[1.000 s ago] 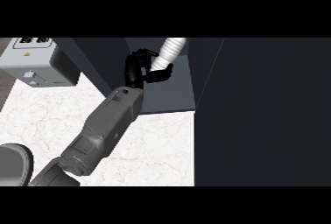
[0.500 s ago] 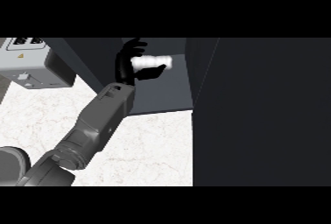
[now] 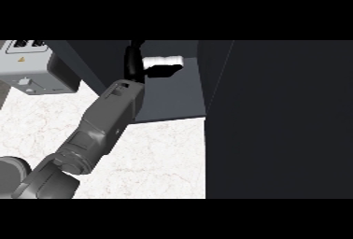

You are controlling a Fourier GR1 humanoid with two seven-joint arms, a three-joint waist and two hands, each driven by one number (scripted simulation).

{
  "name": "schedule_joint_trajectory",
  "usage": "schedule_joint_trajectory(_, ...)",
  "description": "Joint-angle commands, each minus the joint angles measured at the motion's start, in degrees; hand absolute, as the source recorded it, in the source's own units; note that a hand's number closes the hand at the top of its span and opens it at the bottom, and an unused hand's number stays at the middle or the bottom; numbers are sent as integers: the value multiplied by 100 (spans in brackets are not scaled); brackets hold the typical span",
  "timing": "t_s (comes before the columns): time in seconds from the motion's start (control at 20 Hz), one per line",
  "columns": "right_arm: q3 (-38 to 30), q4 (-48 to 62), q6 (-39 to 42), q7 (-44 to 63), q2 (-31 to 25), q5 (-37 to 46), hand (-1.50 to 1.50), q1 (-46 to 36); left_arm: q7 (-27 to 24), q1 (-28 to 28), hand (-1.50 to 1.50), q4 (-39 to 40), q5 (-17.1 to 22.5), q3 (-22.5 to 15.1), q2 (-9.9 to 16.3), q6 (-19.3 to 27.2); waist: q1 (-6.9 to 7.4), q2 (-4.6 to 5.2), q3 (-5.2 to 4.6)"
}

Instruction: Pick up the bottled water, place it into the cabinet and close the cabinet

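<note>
White marbled counter (image 3: pixel 151 158) fills the near left of our view, with a pale grey boxy appliance (image 3: pixel 27 70) at the far left corner. We see one grey forearm rise from the near left edge toward the dark cabinet (image 3: pixel 172 100), whose matte slate floor lies just right of the arm. At its end our black left hand (image 3: pixel 134 63) reaches into the cabinet with its fingers open beside the bottled water (image 3: pixel 162 60), so it no longer has hold of it. That bottle is a pale, ribbed cylinder lying on its side, its long axis running left to right, and it sticks out to the right of the hand. Further right, a tall flat dark panel, likely the cabinet door (image 3: pixel 276 116), fills the view. Our right hand does not show
</note>
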Motion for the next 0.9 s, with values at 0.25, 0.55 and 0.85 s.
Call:
schedule_joint_trajectory(0.25,166,-448,-78,363,44,-321,-150,68,-829,-1,-150,-475,338,468,16,-1208,184,-52,-1)
schedule_joint_trajectory(0.55,67,-878,-70,641,-37,-615,-150,395,-764,98,-150,-555,278,476,-138,-1571,367,-162,6)
schedule_joint_trajectory(0.85,-139,-936,-148,732,-43,-710,-150,461,-662,490,-150,-1118,258,364,-333,-1436,535,-227,9)
